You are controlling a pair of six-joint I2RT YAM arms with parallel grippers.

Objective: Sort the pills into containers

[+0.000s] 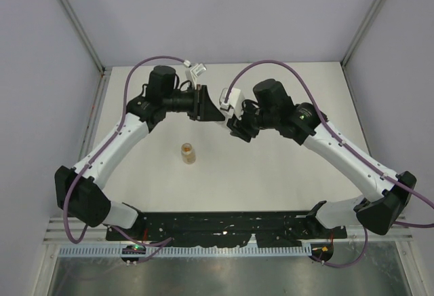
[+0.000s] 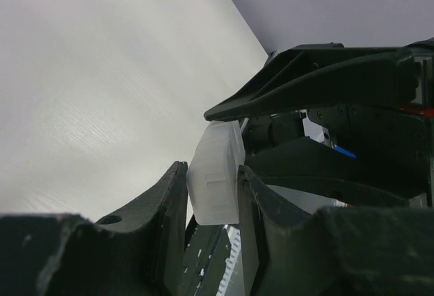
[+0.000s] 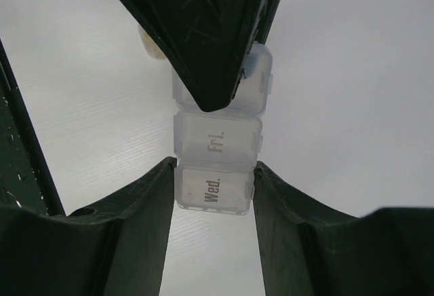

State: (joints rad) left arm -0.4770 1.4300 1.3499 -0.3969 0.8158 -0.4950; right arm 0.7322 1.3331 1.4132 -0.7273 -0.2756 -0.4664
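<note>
White table (image 1: 271,174) enclosed by pale lavender-grey panels under even, soft light.
The matte white tabletop shows a fine linear grain in the left wrist view and carries only faint, blurred shadows. A plain back wall (image 1: 224,11) meets the left wall (image 1: 34,92) and the right wall (image 1: 400,92) at slanting aluminium frame posts, one at the left corner (image 1: 74,21) and one at the right corner (image 1: 369,17). Along the near edge lies a black perforated mounting plate (image 1: 224,225), in front of it a white slotted strip (image 1: 203,250), and nearest the camera a dull grey metal sheet (image 1: 217,275) with a hazy sheen.
</note>
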